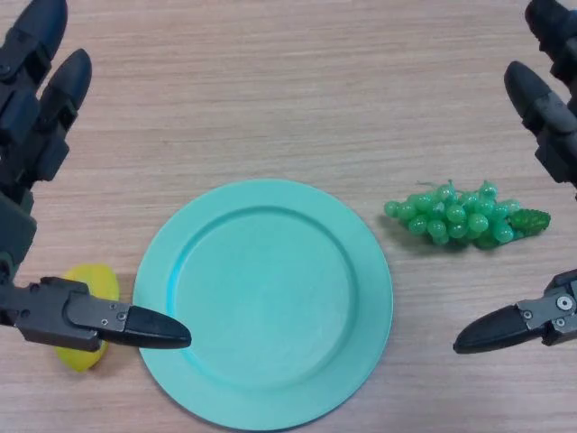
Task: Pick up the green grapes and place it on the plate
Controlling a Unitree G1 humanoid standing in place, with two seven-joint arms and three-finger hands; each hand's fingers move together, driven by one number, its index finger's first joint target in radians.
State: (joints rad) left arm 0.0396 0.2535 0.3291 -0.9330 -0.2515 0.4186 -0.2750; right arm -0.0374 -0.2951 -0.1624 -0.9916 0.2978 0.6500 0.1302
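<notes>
On a pale wooden table [297, 99], a robot readies to move green grapes [464, 216] onto a turquoise plate [266, 302].

Largest in view, the plate lies bare and flat at centre, its whole face free to receive fruit. To the plate's right, apart from its rim, the grapes rest on the wood, untouched. The right hand [541, 108], fingers spread and holding nothing, brackets the bunch from that side, seemingly poised for the pickup, with open tabletop all round. The left hand [41, 99] hangs spread and idle off the plate's left edge, its thumb tip over the rim, above a small yellow fruit [88, 287] just beside the plate.
</notes>
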